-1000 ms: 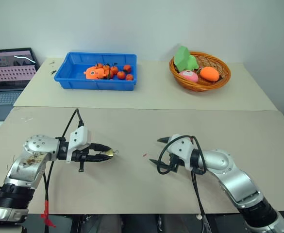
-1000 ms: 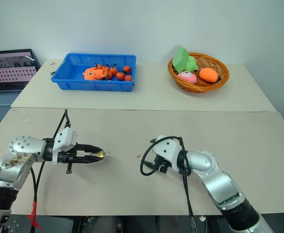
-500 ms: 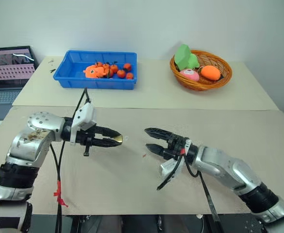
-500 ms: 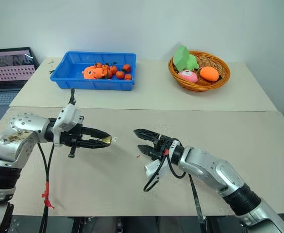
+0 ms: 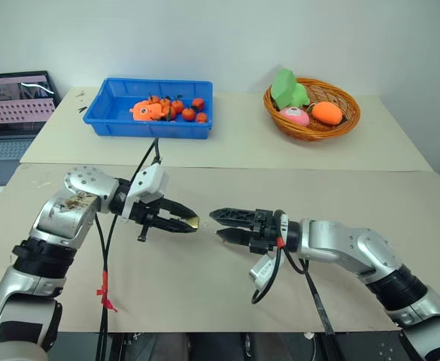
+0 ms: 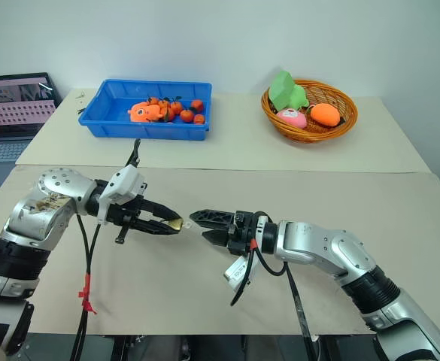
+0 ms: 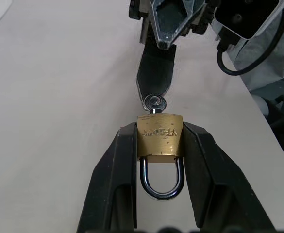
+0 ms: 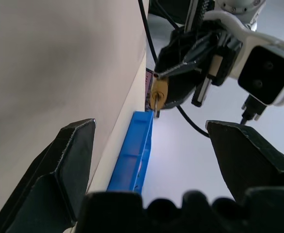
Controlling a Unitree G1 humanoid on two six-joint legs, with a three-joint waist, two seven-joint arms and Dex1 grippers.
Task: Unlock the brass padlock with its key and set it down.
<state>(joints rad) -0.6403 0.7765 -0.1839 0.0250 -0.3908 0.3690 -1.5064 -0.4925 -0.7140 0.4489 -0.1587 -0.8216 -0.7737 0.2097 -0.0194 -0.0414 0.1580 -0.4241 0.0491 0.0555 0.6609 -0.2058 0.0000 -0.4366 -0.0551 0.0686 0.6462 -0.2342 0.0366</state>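
The brass padlock (image 7: 160, 138) is small and golden, with a silvery shackle (image 7: 161, 180). My left gripper (image 7: 158, 128) is shut on its body and holds it above the table, seen at mid left (image 5: 192, 223). A small silvery key (image 7: 155, 102) sticks out of the padlock's keyhole end. My right gripper (image 5: 218, 224) is open and empty. It points at the padlock from the right, with a short gap between them. In the right wrist view the padlock (image 8: 158, 92) sits ahead, between the spread fingers (image 8: 74, 160).
At the back left stands a blue tray (image 5: 146, 129) with several orange fruits, and a wicker basket (image 5: 310, 134) of toys at the back right. A laptop (image 5: 13, 105) sits far left. A white tag (image 5: 262, 269) and black cables hang below my right wrist.
Both grippers rose and moved toward each other. The right wrist rolled, and its open fingers now point at the padlock. The left grip on the padlock is unchanged.
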